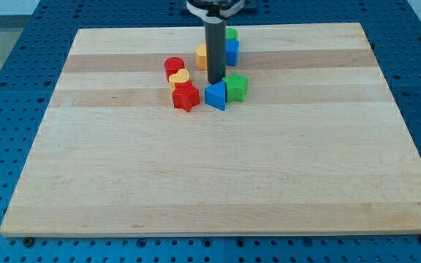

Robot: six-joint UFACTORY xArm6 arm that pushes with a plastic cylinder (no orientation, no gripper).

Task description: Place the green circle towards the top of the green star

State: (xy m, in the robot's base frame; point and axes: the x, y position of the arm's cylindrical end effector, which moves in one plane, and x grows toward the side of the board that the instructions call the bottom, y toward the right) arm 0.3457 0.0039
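The green star (pixel 236 86) lies on the wooden board (pixel 210 190) in the upper middle of the view. The green circle (pixel 232 33) sits farther towards the view's top, partly hidden by the rod and touching the blue cube (pixel 232 52) below it. My tip (pixel 215 82) rests on the board just left of the green star and right above the blue triangle (pixel 215 96). The blue cube lies between the green circle and the green star.
A yellow-orange hexagon (pixel 202 55) lies left of the rod. A red cylinder (pixel 174 66), a yellow heart (pixel 180 77) and a red star (pixel 186 96) form a column to the left. The blue triangle touches the green star's left side.
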